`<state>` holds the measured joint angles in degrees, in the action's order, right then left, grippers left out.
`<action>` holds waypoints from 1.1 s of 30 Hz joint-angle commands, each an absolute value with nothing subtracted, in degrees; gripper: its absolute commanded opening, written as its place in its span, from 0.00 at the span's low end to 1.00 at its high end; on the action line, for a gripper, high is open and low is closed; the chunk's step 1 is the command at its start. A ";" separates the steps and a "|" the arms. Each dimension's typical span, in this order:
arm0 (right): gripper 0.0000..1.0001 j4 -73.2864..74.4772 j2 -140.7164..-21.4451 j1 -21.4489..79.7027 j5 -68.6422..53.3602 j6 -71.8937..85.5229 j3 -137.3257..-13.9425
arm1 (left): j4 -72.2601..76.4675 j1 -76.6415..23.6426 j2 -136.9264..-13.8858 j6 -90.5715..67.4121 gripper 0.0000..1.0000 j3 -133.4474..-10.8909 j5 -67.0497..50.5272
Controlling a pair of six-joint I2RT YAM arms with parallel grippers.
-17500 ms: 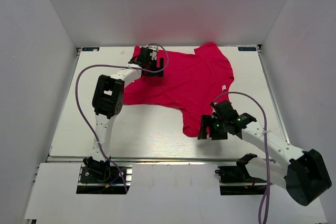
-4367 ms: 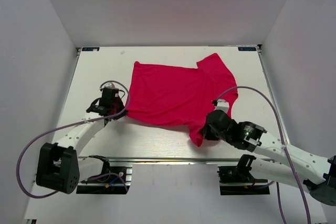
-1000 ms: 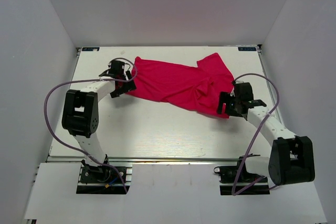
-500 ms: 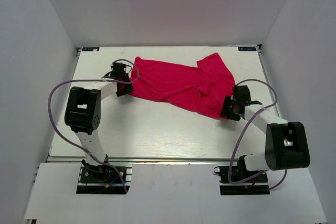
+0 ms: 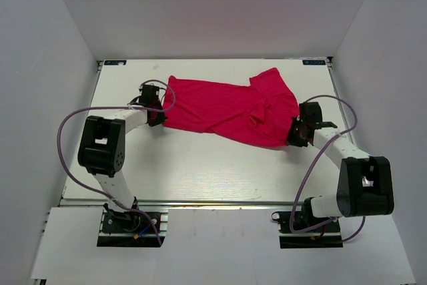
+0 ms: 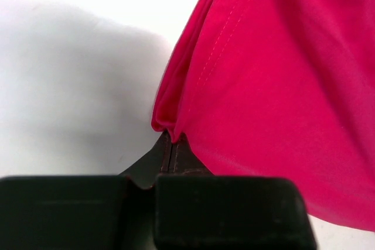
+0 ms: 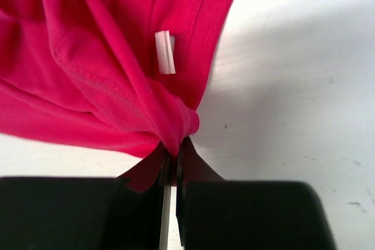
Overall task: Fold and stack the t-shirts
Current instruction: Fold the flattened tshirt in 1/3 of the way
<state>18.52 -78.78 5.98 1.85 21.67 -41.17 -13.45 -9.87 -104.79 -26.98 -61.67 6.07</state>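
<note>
A: Top view first. White table (image 5: 200, 171), white walls (image 5: 60, 45) around it. Where's the t-shirt (image 5: 227, 108)?
B: On the far half of the table, rumpled, partly folded. Its long axis runs from 9 to 4 o'clock. The left gripper (image 5: 153, 103) is at the 9 o'clock end and the right gripper (image 5: 299, 131) at the 4 o'clock end, so each arm is nearest its own end.
A: Left wrist?
B: Jaws are pinched tight on a stitched edge of the cloth, with no gap showing. From the pinch the t-shirt fans out toward 1 o'clock. Bare table at 10.
A: Right wrist?
B: Same thing: clamped down on a gathered bunch. The cloth spreads toward 11 o'clock, and a small white tag (image 7: 165, 52) sits just above the pinch at 12. Bare table at 2.
A: Next move?
B: My guess is tension along that 9-to-4 axis. Both ends are gripped, so drawing them apart should flatten it for the next fold.
</note>
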 commanded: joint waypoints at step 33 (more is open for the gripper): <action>0.90 25.07 -68.81 4.65 -11.74 12.05 -52.56 | -30.17 -9.40 -78.57 -37.10 1.00 -56.07 11.97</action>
